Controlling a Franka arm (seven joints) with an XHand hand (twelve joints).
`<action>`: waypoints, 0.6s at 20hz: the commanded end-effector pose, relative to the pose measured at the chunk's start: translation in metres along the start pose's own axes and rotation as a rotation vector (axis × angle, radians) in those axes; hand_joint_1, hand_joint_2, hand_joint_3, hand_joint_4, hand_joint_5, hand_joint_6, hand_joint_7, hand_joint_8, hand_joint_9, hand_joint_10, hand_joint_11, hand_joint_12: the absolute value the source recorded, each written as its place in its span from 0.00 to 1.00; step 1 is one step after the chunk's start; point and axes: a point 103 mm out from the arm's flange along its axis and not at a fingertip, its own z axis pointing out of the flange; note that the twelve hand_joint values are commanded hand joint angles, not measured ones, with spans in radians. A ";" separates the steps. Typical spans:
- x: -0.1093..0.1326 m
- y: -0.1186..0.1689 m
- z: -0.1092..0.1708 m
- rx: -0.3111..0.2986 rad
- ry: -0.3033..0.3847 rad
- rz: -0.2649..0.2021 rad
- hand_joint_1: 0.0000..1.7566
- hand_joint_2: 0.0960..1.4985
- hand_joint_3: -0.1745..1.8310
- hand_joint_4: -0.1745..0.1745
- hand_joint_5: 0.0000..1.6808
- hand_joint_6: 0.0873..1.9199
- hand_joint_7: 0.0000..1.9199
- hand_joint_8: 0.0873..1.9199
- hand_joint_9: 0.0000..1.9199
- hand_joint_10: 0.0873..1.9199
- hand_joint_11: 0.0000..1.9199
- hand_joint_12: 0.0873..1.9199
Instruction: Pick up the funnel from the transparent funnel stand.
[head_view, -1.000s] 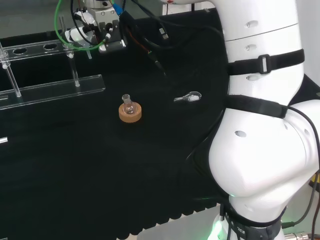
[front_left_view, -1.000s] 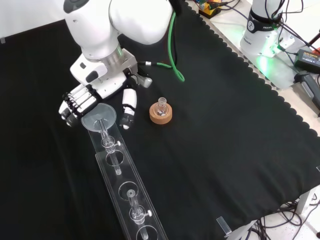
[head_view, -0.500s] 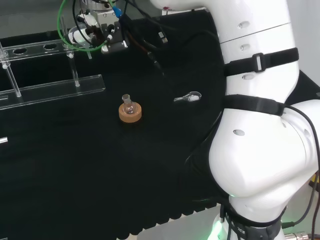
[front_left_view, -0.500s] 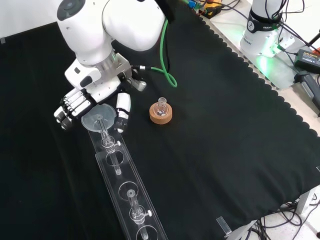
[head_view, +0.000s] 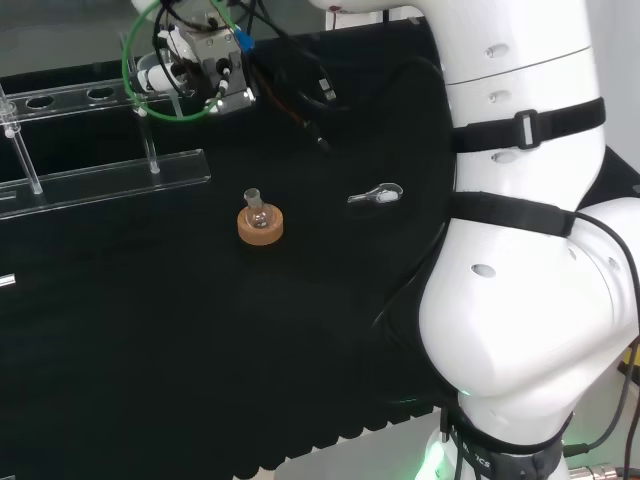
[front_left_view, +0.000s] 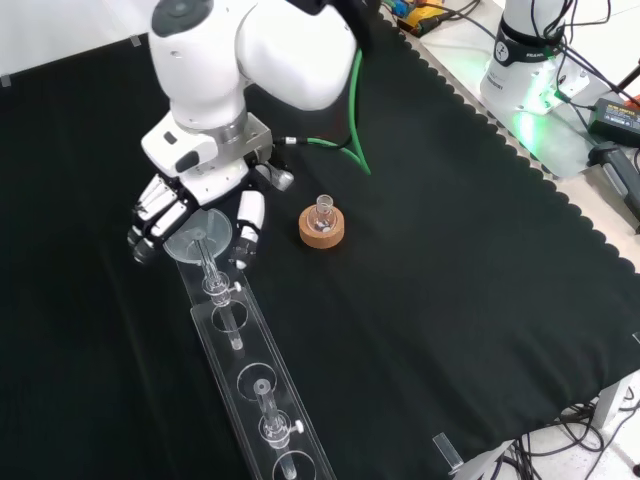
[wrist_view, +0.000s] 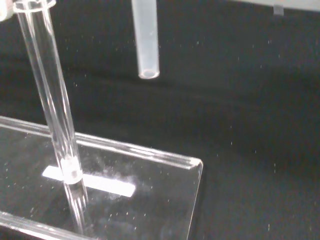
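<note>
At the near end of the transparent funnel stand (front_left_view: 250, 370), the funnel (front_left_view: 199, 236) sits in its hole. The hand (front_left_view: 200, 205) straddles its bowl, fingers part-curled, holding nothing. Advise closing evenly on the rim, then lifting straight.

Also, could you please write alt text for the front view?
The hand reaches down over the funnel at the near end of the clear funnel stand, fingers on either side of it. A small flask sits on a cork ring nearby.
</note>
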 end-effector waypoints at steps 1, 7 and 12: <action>0.005 0.001 -0.005 -0.145 -0.051 -0.031 0.09 0.55 0.11 0.44 0.30 0.00 0.16 0.48 0.32 0.47 0.38 0.70; 0.014 0.001 -0.004 -0.306 -0.157 -0.041 0.25 0.56 0.12 0.06 0.33 0.27 0.41 0.55 0.61 0.40 0.63 0.58; 0.021 -0.002 -0.014 -0.450 -0.225 -0.033 0.46 0.55 0.12 0.00 0.44 0.45 0.60 0.56 0.83 0.31 0.81 0.48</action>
